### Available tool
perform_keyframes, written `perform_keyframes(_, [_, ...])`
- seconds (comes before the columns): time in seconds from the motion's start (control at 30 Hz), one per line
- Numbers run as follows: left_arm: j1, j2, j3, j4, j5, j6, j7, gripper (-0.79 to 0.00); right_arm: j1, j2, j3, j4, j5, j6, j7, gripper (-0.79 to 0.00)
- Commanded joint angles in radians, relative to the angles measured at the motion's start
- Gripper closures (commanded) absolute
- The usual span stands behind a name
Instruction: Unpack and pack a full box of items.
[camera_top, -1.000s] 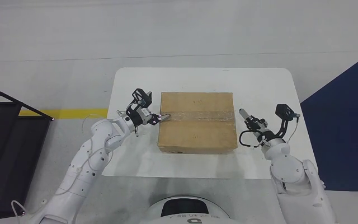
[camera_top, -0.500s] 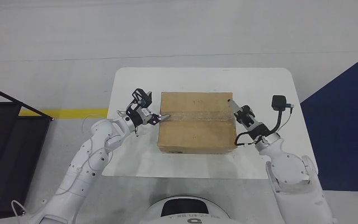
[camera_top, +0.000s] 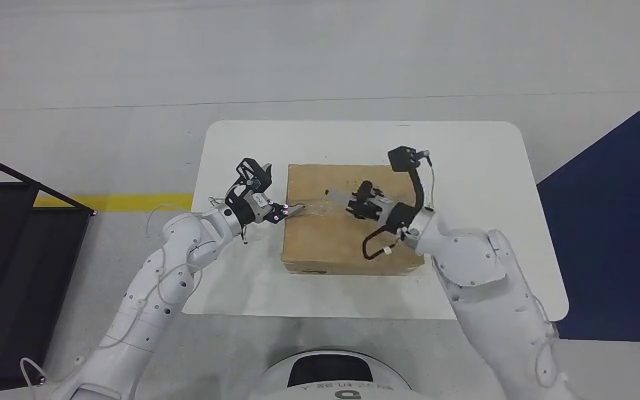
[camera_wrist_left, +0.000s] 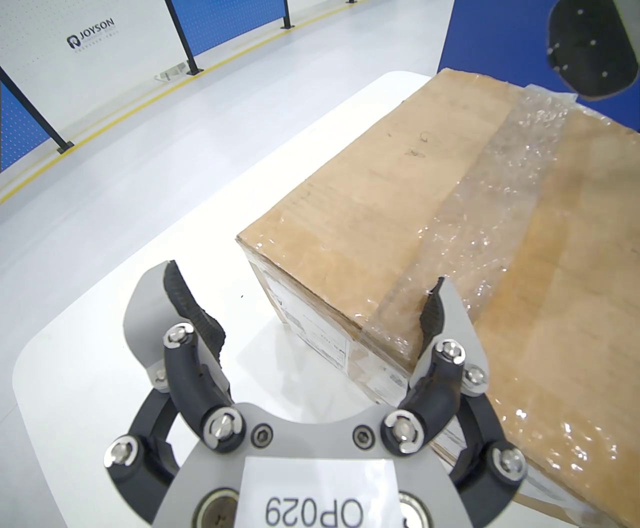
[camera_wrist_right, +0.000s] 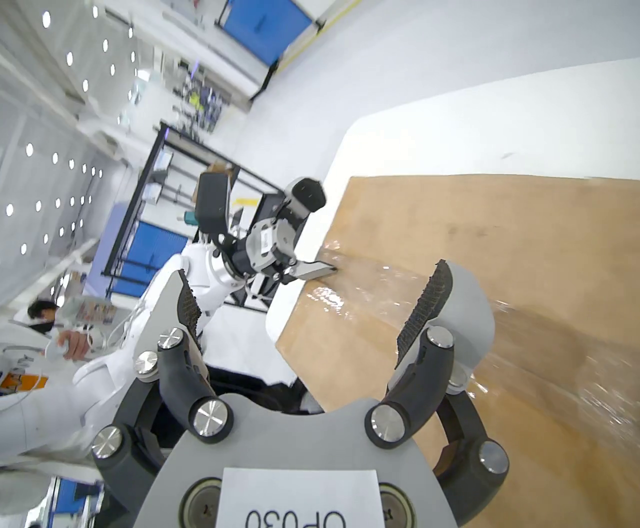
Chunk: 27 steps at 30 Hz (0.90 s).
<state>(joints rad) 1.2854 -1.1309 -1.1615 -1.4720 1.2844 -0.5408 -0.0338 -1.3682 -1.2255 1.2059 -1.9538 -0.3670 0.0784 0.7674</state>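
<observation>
Sealed box on worktop, both claws at the tape seam.
The cardboard box (camera_top: 352, 225) sits closed at centre frame on the white worktop (camera_top: 470, 150), with clear tape (camera_wrist_left: 500, 200) running along its top seam. The left claw (camera_top: 291, 210) is at the box's left edge, released with its fingers spread; one fingertip (camera_wrist_left: 431, 311) is at the tape end, apparently touching it. The right claw (camera_top: 347, 203) is over the box top at mid-seam, likewise released and grasping nothing.
</observation>
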Motion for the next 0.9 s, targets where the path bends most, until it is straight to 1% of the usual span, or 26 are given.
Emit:
perform_keyframes(0.0, [0.0, 0.0, 0.0, 0.0, 0.0, 0.0, 0.0, -0.785, 0.109, -0.013, -0.069, 0.081, 0.048, 0.023, 0.022, -0.785])
perform_keyframes(0.07, [0.0, 0.0, 0.0, 0.0, 0.0, 0.0, 0.0, -0.785, 0.187, -0.027, -0.124, 0.162, 0.086, 0.055, 0.035, -0.785])
perform_keyframes(0.1, [0.0, 0.0, 0.0, 0.0, 0.0, 0.0, 0.0, -0.785, 0.217, -0.034, -0.147, 0.196, 0.111, 0.06, 0.042, -0.351])
perform_keyframes(0.13, [0.0, 0.0, 0.0, 0.0, 0.0, 0.0, 0.0, -0.785, 0.241, -0.04, -0.17, 0.226, 0.13, 0.065, 0.052, -0.252])
perform_keyframes(0.17, [0.0, 0.0, 0.0, 0.0, 0.0, 0.0, 0.0, -0.785, 0.258, -0.042, -0.18, 0.253, 0.134, 0.073, 0.064, -0.022])
perform_keyframes(0.2, [0.0, 0.0, 0.0, 0.0, 0.0, 0.0, 0.0, -0.785, 0.27, -0.043, -0.185, 0.269, 0.141, 0.073, 0.077, 0.0])
perform_keyframes(0.33, [0.0, 0.0, 0.0, 0.0, 0.0, 0.0, 0.0, -0.785, 0.28, -0.043, -0.188, 0.278, 0.152, 0.084, 0.093, 0.0])
perform_keyframes(0.57, [0.0, 0.0, 0.0, 0.0, 0.0, 0.0, 0.0, -0.785, 0.239, -0.037, -0.179, 0.231, 0.139, 0.128, 0.061, 0.0])
perform_keyframes(0.67, [0.0, 0.0, 0.0, 0.0, 0.0, 0.0, 0.0, -0.785, 0.223, -0.035, -0.181, 0.23, 0.122, 0.168, 0.054, 0.0])
perform_keyframes(0.77, [0.0, 0.0, 0.0, 0.0, 0.0, 0.0, 0.0, -0.785, 0.236, -0.038, -0.201, 0.253, 0.111, 0.225, 0.061, 0.0])
perform_keyframes(0.87, [0.0, 0.0, 0.0, 0.0, 0.0, 0.0, 0.0, -0.785, 0.255, -0.043, -0.217, 0.284, 0.119, 0.258, 0.059, 0.0])
